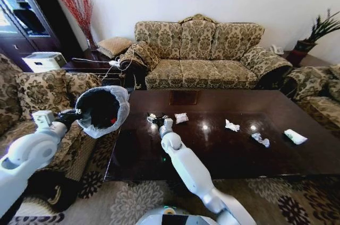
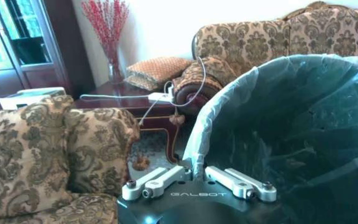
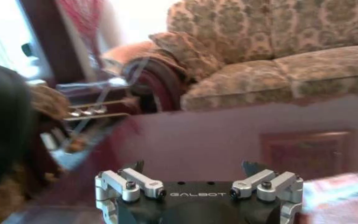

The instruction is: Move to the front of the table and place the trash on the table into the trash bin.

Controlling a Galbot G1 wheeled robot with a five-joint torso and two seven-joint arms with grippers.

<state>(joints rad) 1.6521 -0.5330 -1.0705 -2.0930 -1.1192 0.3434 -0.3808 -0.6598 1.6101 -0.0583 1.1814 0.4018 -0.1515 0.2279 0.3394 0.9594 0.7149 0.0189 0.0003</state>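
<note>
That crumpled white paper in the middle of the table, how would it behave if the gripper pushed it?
The crumpled paper wad looks thin and light, so it would probably skid easily across the glossy table. Its creased, irregular shape suggests it would squash rather than roll, and likely not break.

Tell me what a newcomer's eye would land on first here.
The black trash bin, held tilted in the air by the left gripper clamped on its rim beside the dark table. Next, the right gripper, open, reaching over the table's near-left part among small scraps, with white paper wads scattered to the right.
</note>
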